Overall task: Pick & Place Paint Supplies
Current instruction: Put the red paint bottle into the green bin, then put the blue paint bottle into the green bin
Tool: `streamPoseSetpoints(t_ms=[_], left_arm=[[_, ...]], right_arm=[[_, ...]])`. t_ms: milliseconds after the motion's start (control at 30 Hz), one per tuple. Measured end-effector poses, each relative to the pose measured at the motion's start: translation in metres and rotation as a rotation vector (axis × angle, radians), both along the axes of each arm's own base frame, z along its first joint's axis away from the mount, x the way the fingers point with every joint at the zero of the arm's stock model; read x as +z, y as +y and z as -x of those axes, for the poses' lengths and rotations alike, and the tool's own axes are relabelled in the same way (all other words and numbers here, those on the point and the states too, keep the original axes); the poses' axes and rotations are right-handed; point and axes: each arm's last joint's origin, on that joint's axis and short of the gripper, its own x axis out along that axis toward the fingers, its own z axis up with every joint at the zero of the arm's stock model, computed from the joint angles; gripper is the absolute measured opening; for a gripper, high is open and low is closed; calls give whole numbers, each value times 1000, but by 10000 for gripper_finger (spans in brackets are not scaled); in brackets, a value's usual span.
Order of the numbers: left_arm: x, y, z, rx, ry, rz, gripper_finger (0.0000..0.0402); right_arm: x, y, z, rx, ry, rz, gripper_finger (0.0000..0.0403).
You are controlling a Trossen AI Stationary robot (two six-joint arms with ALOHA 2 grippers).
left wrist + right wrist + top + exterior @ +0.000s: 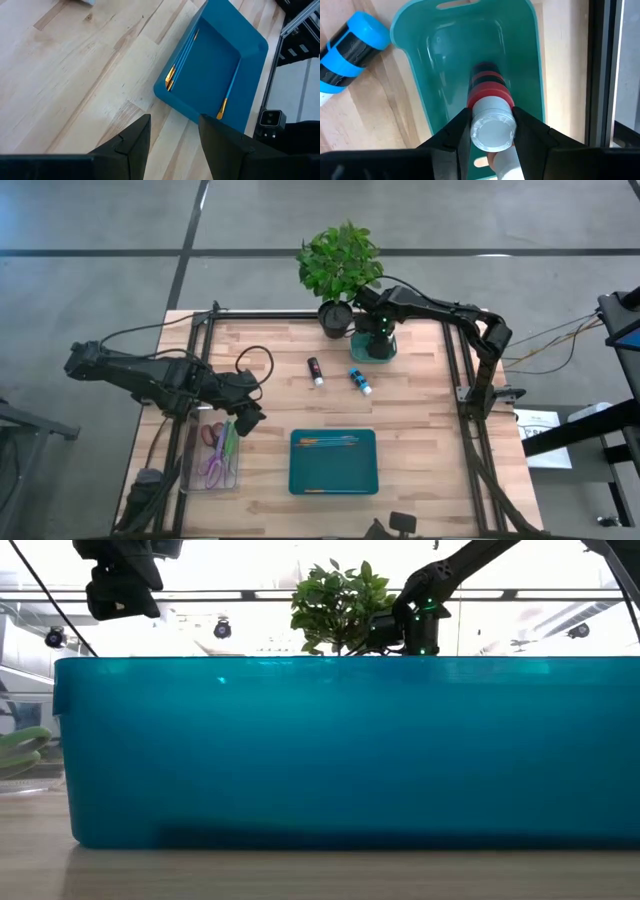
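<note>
The right claw [490,135] is held at the far side of the worktop [420,430], directly above a small teal cup [520,60] that stands just beside the potted plant [338,265]. Its two fingers [452,135] are closed on a red paint bottle [489,92], gripped at the white cap, with the bottle's body pointing down into the cup. In the right wrist view a blue paint bottle [350,50] is seen lying on the wood just beside the cup's wall.

In the high view that blue bottle [360,381] lies on its side near the middle of the far half of the worktop, and a dark bottle with a white cap [315,370] lies near it, the two being apart from each other.

The left claw [172,145] is held above the worktop near the left edge, its fingers parted with nothing between them. A teal tray [333,485] is set at the near middle of the worktop; thin brushes with blue handles [177,65] are laid inside it along one wall, and another brush [227,95] is laid along the opposite wall. A clear container [215,455] holding pink and green items is placed at the near left, just beside the left claw.
</note>
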Motion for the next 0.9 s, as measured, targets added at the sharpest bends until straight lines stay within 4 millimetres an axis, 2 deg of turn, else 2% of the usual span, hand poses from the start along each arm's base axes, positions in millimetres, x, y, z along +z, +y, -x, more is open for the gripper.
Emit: streamPoseSetpoints(t_ms=[100,267,333,633,900], left_arm=[[0,0,0,0,0,1,174],[0,0,-1,2,-8,4,174],[1,0,-1,2,-8,4,174],[1,0,-1,2,-11,4,174],[1,0,-1,0,-11,3,173]], right_arm=[[1,0,0,2,-1,1,113],[1,-1,-1,1,-3,13,179],[2,-1,-1,1,-4,14,194],[12,-1,-1,1,-48,43,204],[36,4,6,-40,-117,80,205]])
